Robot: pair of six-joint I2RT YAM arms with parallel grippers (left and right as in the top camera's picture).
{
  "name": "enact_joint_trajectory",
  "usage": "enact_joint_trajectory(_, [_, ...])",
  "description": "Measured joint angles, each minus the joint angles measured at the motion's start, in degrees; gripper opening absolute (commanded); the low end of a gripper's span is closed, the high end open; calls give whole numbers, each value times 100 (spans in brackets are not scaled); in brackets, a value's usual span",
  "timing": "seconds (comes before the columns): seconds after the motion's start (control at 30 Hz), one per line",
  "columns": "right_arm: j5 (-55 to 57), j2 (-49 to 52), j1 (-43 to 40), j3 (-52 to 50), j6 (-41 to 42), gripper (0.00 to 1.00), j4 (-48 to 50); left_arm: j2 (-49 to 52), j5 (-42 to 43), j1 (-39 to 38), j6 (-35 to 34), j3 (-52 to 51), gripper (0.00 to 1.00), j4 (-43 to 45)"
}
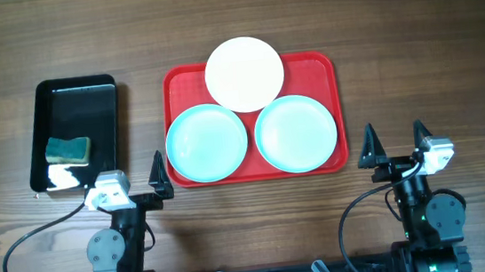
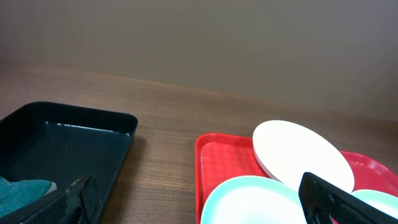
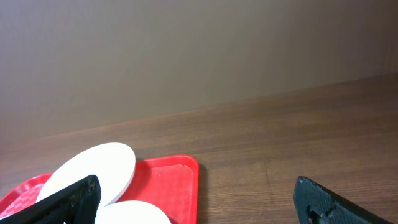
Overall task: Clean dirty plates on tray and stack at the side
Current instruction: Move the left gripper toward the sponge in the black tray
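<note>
Plates sit three to the red tray [image 1: 170, 129] at the middle of the wooden worktop [image 1: 448, 45]: the white plate [image 1: 244, 73] at 12 o'clock, one turquoise plate [image 1: 206, 142] at 7 o'clock and the other turquoise plate [image 1: 296, 132] at 5 o'clock. The two turquoise ones lie just beside each other. The white plate overhangs the tray's far rim and hides that stretch of it. From the left wrist view it looks tilted, its near edge over the turquoise pair, though how far it rests on them is hard to make out. Whether any plate is soiled cannot be told. Well to the tray's 9 o'clock lies a glossy black tray [image 1: 74, 103] with a green sponge [image 1: 68, 150] at its near end. The left wrist view cuts that sponge off at the frame's left edge. The left hand [image 1: 134, 184] hangs at the worktop's near edge, between the two trays, spread wide and empty. Its outer finger is partly hidden under the white camera housing. The right hand [image 1: 396, 148] hangs at the red tray's 4 o'clock, also wide and holding nothing. Both wrist views show only dark finger ends at the bottom corners, and the nearer plates run off the frame.
</note>
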Motion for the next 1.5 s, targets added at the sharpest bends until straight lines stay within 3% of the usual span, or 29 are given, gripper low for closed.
enact_joint_trajectory(0.7, [0, 0, -2, 0, 0, 100, 0, 0, 0, 0, 0, 0, 100, 0])
enact_joint_trajectory(0.77, [0, 0, -2, 0, 0, 100, 2, 2, 208, 0, -52, -31, 100, 737])
enact_joint_trajectory(0.9, [0, 22, 0, 0, -2, 100, -4, -20, 1755, -4, -149, -31, 100, 3609])
enact_joint_trajectory(0.97, [0, 26, -2, 0, -2, 100, -9, 42, 1886, -4, 463, 68, 100, 4177])
enact_joint_trajectory(1.03, [0, 42, 0, 0, -2, 100, -11, 831, 1845, -4, 1108, 824, 100, 3279])
enact_joint_trajectory(1.07, [2, 52, 0, 0, -2, 100, 7, 2011, 1561, -15, 1338, 1930, 100, 2330])
enact_joint_trajectory(1.1, [2, 31, 0, 0, -2, 100, -2, 2581, 1366, -13, 1419, 2632, 100, 1167])
enact_joint_trajectory(1.13, [2, 39, -2, 0, -2, 100, -20, 4444, 1064, -9, 1460, 4411, 100, -601])
enact_joint_trajectory(1.17, [2, 46, -2, -2, -2, 100, -20, 5322, 1191, -9, 1480, 5156, 100, -1338])
enact_joint_trajectory(1.2, [2, 50, -2, 0, -2, 100, -4, 6240, 1436, -9, 1482, 5729, 100, -1537])
enact_joint_trajectory(1.27, [2, 48, -2, 0, -2, 100, -11, 7173, 1224, 52, 835, 6214, 100, -2000])
enact_joint_trajectory(1.33, [2, 48, -2, 0, -2, 100, -15, 8115, 387, 734, -393, 7635, 100, -3788])
enact_joint_trajectory(1.43, [2, 48, -2, 0, -2, 100, -13, 8699, 227, 1735, -1075, 8240, 100, -4439])
enact_joint_trajectory(1.5, [2, 48, -2, 0, -2, 100, -15, 8797, 632, 1788, -1154, 8238, 100, -4693])
